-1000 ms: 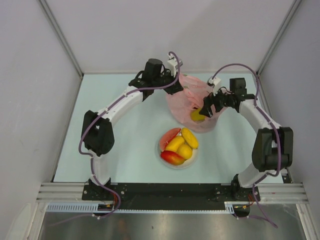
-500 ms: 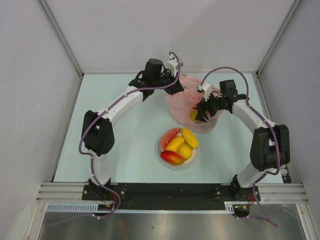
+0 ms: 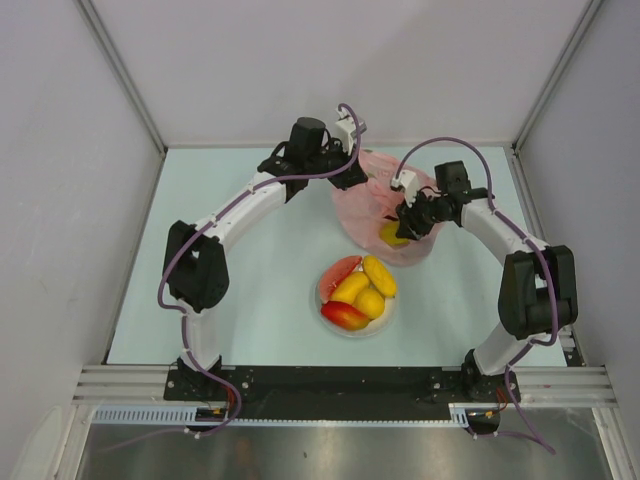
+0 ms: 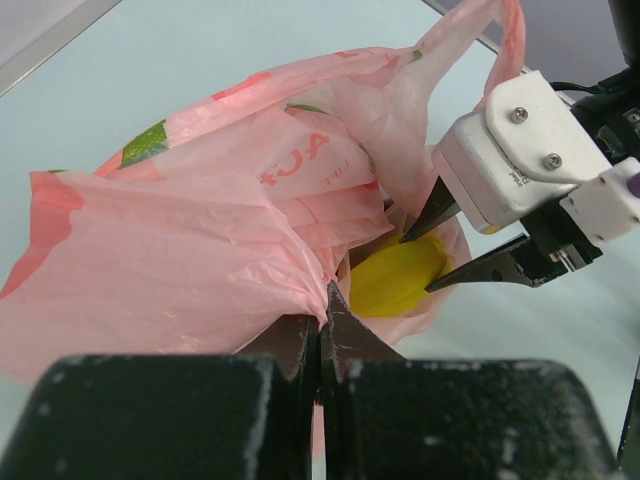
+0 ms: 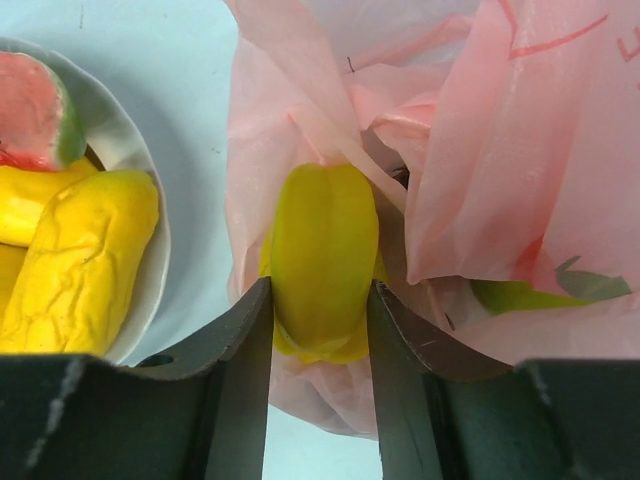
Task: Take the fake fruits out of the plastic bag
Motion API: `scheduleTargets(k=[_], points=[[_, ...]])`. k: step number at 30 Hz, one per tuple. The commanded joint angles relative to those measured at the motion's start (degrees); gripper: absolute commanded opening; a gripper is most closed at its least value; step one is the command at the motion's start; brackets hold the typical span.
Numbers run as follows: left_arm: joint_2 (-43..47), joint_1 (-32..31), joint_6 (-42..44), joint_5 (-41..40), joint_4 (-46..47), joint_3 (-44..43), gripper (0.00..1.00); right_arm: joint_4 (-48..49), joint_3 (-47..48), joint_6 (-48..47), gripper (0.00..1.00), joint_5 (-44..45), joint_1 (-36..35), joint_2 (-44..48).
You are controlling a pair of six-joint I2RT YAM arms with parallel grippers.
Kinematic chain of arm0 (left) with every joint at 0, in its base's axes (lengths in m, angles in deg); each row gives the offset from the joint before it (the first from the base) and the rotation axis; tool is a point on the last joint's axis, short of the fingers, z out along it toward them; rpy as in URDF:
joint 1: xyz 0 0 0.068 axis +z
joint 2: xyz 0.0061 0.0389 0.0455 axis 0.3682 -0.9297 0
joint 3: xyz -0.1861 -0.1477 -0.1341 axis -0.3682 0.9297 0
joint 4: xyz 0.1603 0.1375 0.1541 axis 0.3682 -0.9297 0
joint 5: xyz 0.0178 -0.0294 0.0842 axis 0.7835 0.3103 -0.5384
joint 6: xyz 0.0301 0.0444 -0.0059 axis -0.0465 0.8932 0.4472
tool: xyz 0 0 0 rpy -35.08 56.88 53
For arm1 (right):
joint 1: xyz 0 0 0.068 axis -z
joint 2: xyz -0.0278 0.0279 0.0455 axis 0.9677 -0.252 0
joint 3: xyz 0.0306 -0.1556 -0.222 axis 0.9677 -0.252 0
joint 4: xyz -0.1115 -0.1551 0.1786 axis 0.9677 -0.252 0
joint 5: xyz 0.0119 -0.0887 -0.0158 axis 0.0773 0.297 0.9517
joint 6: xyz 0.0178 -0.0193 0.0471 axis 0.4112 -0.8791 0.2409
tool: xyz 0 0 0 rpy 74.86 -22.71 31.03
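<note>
From above, the pink plastic bag lies on the pale bench, at about 1 o'clock from the white plate. The plate already carries a pinkish-red slice, three yellow oval fruits and a red-orange mango, so much of the unloading looks done. The left hand sits at the bag's 11 o'clock edge. The right hand reaches into the mouth from 3 o'clock, onto a yellow fruit inside.

In the left wrist view, the left hand has its fingers pressed together on a fold of the plastic bag. This probably lifts the film and props the mouth open so the other arm can get in. Across the opening, at 2 o'clock, the right hand has one finger on either side of the yellow fruit, which lies low in the bag.

In the right wrist view, the right hand pinches the yellow fruit across its narrow width, both fingers touching its sides. That is a sensible hold for a slick oval. The bag's film crowds in from 12 and 3 o'clock, and thin folds could snag on the way out. Something green, perhaps another fruit, shows through the bag at 4 o'clock. The rim of the plate is close by at 9 o'clock, just beside the bag.
</note>
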Motion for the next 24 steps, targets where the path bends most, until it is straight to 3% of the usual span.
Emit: scheduleTargets(k=[1, 14, 19, 24], points=[[0.32, -0.29, -0.68, 0.83, 0.51, -2.13, 0.0, -3.15, 2.84, -2.79, 0.37, -2.1, -0.39, 3.09], [1.81, 1.11, -1.29, 3.29, -0.37, -2.92, 0.0, -13.61, 6.79, -2.88, 0.32, -9.13, -1.19, 18.99], [2.6, 2.87, -4.28, 4.61, -0.73, -3.37, 0.0, -22.81, 6.8, -4.55, 0.3, -9.22, -7.15, 23.21], [6.12, 2.0, 0.9, 6.53, -2.57, -0.91, 0.01, -31.37, 1.29, -14.2, 0.29, -9.14, -15.76, 27.43]])
